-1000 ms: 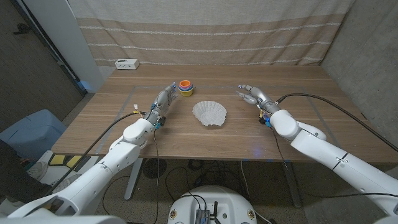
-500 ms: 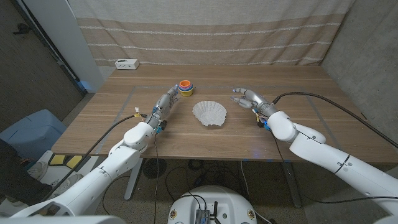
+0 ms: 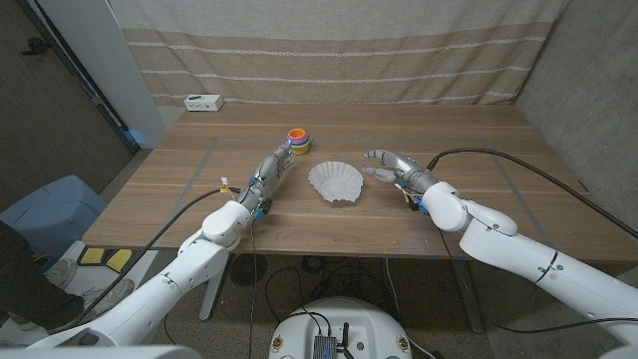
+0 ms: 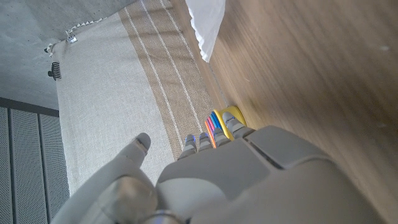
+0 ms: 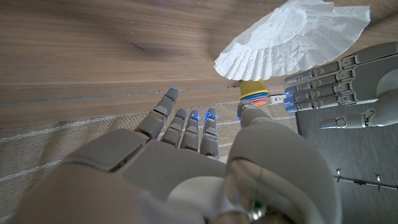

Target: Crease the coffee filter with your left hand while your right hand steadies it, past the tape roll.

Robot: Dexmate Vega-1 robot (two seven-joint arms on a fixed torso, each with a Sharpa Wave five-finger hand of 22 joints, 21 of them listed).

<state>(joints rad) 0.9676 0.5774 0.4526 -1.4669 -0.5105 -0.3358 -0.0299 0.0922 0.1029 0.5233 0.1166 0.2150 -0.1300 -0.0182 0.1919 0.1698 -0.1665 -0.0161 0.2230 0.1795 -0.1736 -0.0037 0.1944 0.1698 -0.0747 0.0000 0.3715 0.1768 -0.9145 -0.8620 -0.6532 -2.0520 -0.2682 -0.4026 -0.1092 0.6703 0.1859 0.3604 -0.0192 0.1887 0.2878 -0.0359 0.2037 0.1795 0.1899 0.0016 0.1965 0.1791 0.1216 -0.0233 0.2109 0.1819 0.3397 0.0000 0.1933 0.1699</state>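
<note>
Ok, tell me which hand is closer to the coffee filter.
The right hand: its fingertips nearly reach the coffee filter, while the left hand sits farther off, beside the stacked cups.

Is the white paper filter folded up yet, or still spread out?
Spread out. The filter lies open on the table like a fluted fan, with no fold pressed in. Neither hand touches it.

The white pleated coffee filter (image 3: 336,182) is lying on brown woodgrain table (image 3: 434,234); stacked cups (image 3: 298,141) are showing orange, yellow, blue; the curtain (image 3: 329,55) is showing beige stripes
</note>
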